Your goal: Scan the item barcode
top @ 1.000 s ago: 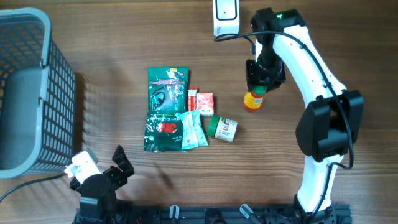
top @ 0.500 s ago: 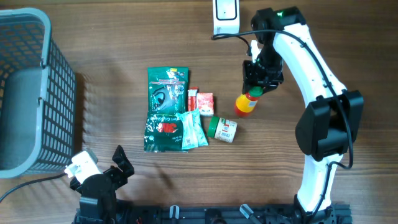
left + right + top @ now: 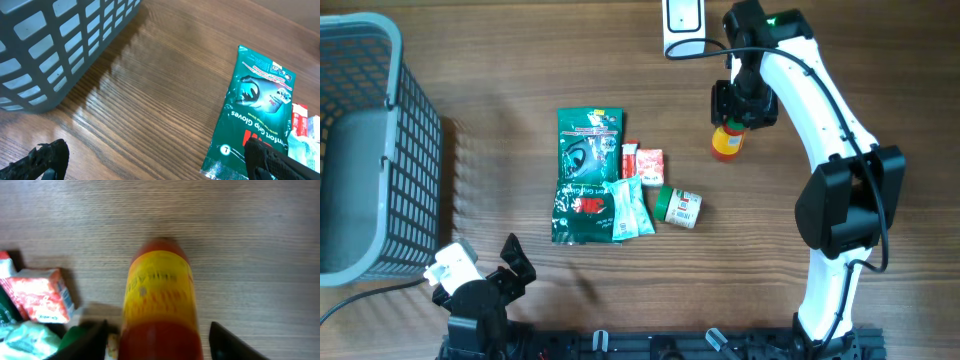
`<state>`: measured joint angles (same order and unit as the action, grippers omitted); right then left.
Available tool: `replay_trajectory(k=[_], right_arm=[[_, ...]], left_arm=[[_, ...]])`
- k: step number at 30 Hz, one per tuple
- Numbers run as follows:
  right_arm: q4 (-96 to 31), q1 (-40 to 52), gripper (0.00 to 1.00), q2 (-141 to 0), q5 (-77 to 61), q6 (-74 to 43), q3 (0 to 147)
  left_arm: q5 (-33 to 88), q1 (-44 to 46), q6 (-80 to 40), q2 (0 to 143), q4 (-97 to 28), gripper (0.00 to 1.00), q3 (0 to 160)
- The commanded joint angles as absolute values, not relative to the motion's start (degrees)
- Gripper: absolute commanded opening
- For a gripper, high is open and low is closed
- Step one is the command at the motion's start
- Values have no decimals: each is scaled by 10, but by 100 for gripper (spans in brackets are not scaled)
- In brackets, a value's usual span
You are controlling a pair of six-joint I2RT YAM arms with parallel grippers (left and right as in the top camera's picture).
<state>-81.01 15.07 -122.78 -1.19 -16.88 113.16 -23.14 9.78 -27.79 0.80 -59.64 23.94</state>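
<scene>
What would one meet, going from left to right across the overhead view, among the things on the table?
From the left: grey basket → green glove packets → small red carton → green-lidded jar → red and yellow bottle. The scanner and the pale packet overlap others, so they are left out.

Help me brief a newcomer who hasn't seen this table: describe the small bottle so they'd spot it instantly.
Find the white right arm reaching over the wooden table. At its tip sits the bottle, to the right of the green pouches, beyond the red carton and the jar. It is the only red item with a yellow label.
</scene>
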Motion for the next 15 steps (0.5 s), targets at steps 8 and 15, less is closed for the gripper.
replay_trajectory(k=[8,15], right_arm=[[-820,152,90,-1208,12,-186,1146],[-801,154,73,-1209,10,-197,1088]], left_arm=[[-239,95,-284,4,-595,100,236],[-239,95,-284,4,-595,100,236]])
